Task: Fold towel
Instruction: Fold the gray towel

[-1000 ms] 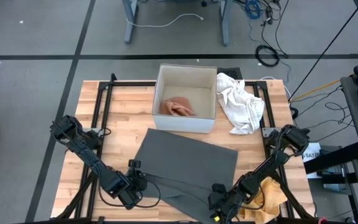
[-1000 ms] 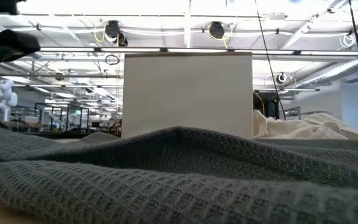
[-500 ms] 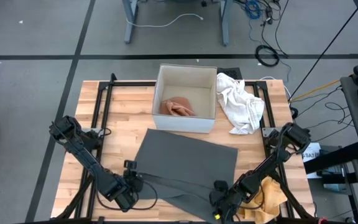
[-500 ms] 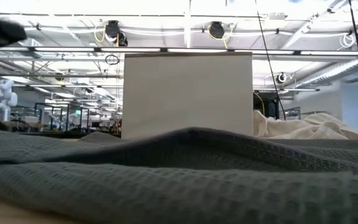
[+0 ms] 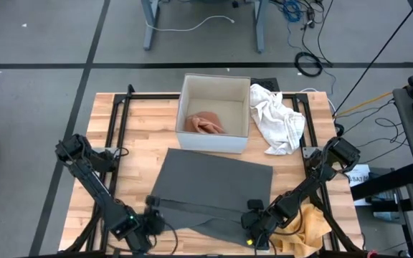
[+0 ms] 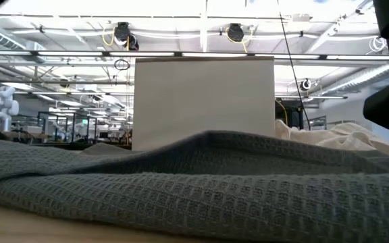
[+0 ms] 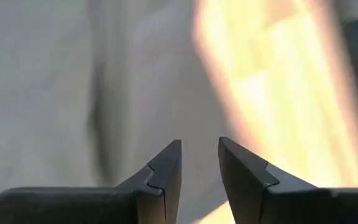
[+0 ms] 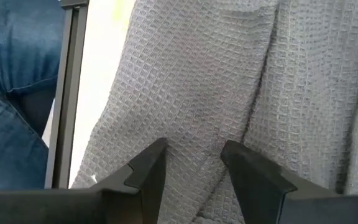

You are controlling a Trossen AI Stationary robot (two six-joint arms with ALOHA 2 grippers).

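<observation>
— Left gripper (image 5: 151,213) hovers at seven o'clock above the table (image 5: 138,129), fingers (image 7: 166,168) part open over the near-left corner of the grey waffle towel (image 5: 217,188). And the right?

— Right gripper (image 5: 249,215) at five o'clock — part open over the towel's near-right part, weave showing below its fingers (image 8: 151,165). The towel lies mid-table, its near edge rumpled.

— Behind it at twelve?

— White box (image 5: 214,115) holding a tan cloth (image 5: 205,123); a white rag (image 5: 278,118) at one o'clock, and a yellow cloth (image 5: 308,228) by the right arm.
</observation>
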